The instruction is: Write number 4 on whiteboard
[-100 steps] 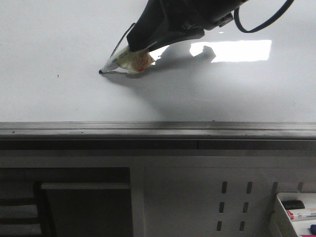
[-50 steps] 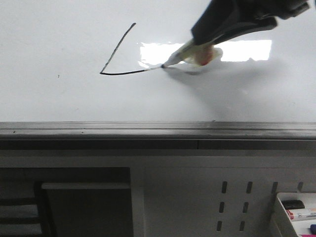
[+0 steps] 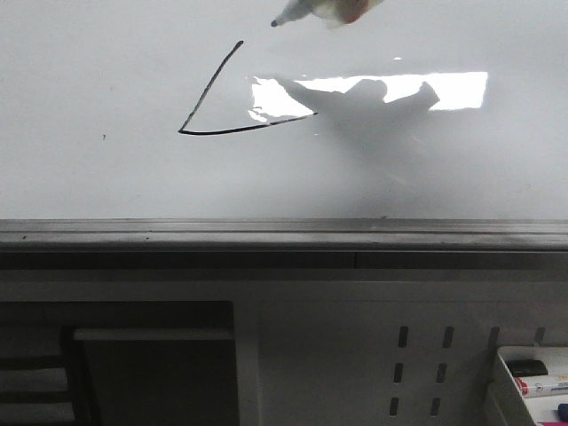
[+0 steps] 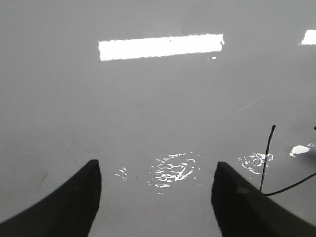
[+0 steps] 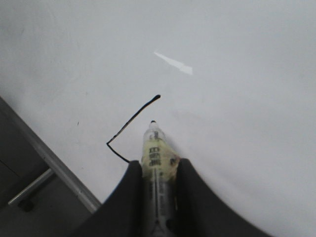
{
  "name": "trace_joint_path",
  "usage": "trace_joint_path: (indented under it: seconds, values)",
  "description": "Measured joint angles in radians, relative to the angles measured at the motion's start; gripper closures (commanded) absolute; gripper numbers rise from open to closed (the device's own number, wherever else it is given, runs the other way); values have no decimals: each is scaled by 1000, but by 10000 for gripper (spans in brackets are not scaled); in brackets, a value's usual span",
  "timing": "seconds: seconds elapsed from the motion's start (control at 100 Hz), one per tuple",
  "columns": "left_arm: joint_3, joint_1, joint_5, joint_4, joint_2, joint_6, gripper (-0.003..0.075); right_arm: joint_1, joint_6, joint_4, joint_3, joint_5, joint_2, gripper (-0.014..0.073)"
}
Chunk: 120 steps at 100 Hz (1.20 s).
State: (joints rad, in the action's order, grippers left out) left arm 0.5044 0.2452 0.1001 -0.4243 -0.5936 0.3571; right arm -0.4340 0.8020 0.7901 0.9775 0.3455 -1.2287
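The whiteboard (image 3: 106, 80) is glossy white with a grey ledge (image 3: 284, 232) along its lower edge. The number 4 (image 3: 209, 91) shows as a black slanted stroke joined at its lower end to a curved crossbar (image 3: 248, 129). Both strokes also show in the right wrist view (image 5: 132, 120). My right gripper (image 5: 158, 165) is shut on a taped marker (image 5: 155, 140). In the front view the marker (image 3: 297, 12) is at the top edge, right of the slant's top end and apparently off the board. My left gripper (image 4: 156, 164) is open and empty over the board, left of the strokes (image 4: 266, 158).
A bright rectangular light reflection (image 3: 444, 89) lies on the board, partly covered by the arm's shadow. Below the ledge is a grey perforated panel (image 3: 417, 373). A white tray (image 3: 532, 377) with spare markers sits at the lower right.
The marker drew the crossbar from the slant's lower end to the right. It then lifted away and moved up to the top of the front view.
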Motion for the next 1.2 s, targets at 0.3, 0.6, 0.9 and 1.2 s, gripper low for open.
trace_joint_path:
  seconds: [0.3,0.6,0.9,1.2]
  values:
    - [0,0,-9,-2,0,0,282,-4,0,2,28,43,-128,637]
    - [0,0,-9,-2,0,0,282,-7,-19,-12,-99,164,-112,637]
    - [0,51,-11,-2,0,0,282,-8,-21,-21,-1,267,112,637]
    - [0,402,-54,86,-32,0,282,-8,-29,-22,72,354,164,637]
